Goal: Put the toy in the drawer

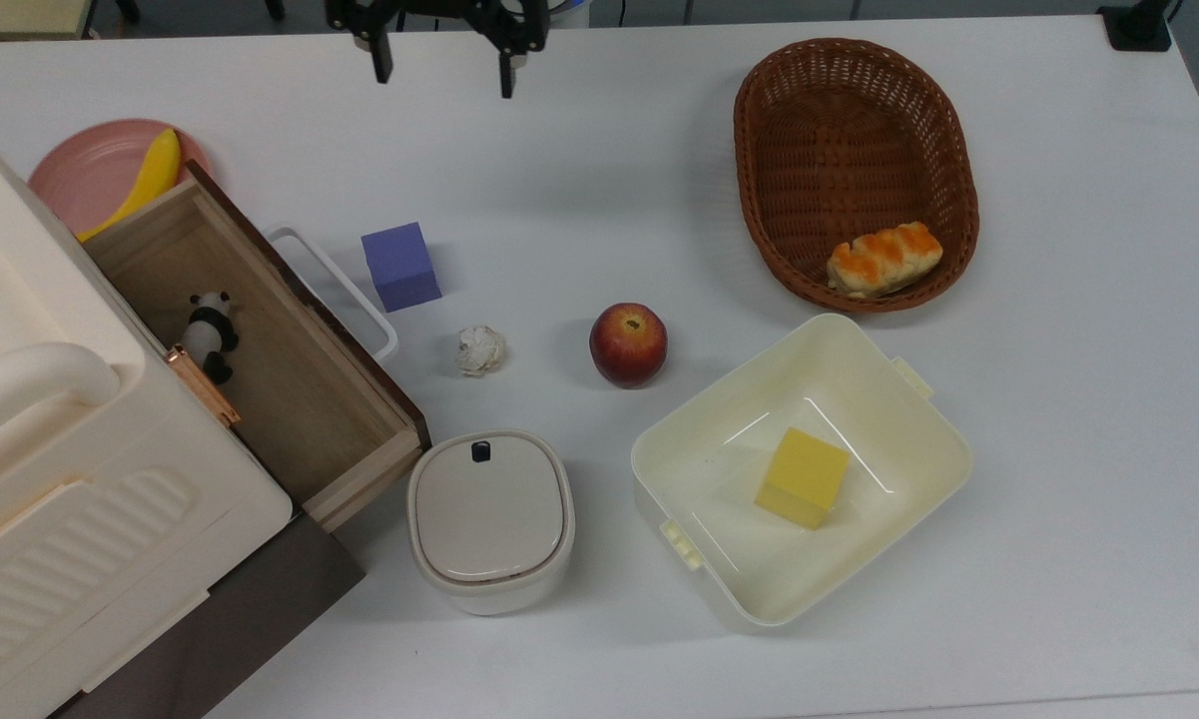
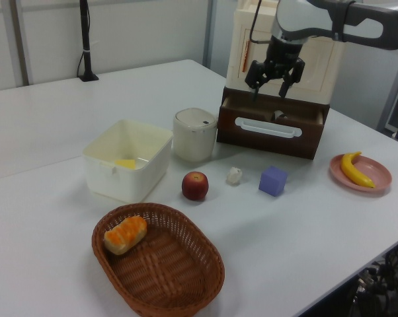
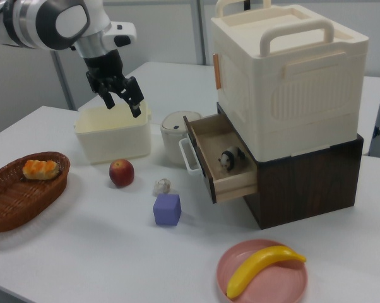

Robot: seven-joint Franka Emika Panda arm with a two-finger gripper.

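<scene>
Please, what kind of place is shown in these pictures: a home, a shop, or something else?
Most likely a robot laboratory or test room, not a home. A robot arm with its gripper hangs over a plain white table, where unrelated things are spread out: an apple, a purple cube and a toy in a drawer.

lab: robot arm (image 3: 51, 22), white table (image 1: 1058, 399).

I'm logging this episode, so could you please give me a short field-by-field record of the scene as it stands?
toy: panda figurine lying inside the drawer, near the back
drawer: open, white loop handle facing the table
end effector: open, empty, raised above the table at the top view's upper edge
purple cube: on the table beside the drawer handle
apple: on the table, apart from the whitish ball
cream tub: holds a yellow block
basket: holds a bread roll
</scene>
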